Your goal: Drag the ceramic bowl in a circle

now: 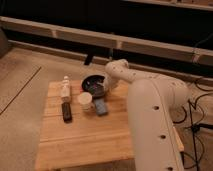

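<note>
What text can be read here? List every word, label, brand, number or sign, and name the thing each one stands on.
No text can be read anywhere.
white bottle: any label is too blurred to read.
dark bar-shaped object, white cup, grey-blue object: no lettering shows.
ceramic bowl: no marks; the gripper is shut on its right rim.
robot arm: plain white, no lettering.
</note>
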Available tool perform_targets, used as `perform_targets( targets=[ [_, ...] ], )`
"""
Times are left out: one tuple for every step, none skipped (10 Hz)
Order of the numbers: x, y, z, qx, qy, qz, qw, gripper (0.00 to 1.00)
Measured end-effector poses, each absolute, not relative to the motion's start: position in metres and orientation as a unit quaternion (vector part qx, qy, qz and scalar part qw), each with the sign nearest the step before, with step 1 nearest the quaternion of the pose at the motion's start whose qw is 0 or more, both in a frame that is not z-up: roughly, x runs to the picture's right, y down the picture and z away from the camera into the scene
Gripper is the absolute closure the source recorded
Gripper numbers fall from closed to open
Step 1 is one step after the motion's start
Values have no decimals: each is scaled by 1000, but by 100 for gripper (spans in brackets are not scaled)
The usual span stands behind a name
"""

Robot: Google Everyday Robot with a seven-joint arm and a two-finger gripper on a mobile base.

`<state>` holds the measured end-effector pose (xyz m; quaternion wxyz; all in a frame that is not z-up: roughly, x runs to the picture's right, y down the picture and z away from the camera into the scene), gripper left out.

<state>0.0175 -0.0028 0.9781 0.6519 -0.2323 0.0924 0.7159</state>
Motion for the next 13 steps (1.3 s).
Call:
perform_targets(
  targets=[
    [16,-24,963,-216,68,712,665,100],
    [15,-38,951,-203,52,710,672,100],
    [17,-43,945,-198,47,711,674,100],
    [17,-42,945,-197,47,711,674,100],
    [16,-43,945,-198,47,711,674,100],
    [14,-42,945,-199,47,710,674,100],
    [13,-42,945,-199,47,710,674,100],
    [14,-37,949,-203,54,709,673,100],
    [20,-24,957,-211,75,707,670,100],
    [31,-11,967,-219,99,708,665,100],
    [41,-4,973,-221,117,708,660,100],
    [62,6,984,-226,148,712,648,100],
    [73,6,989,-224,160,714,644,100]
  ],
)
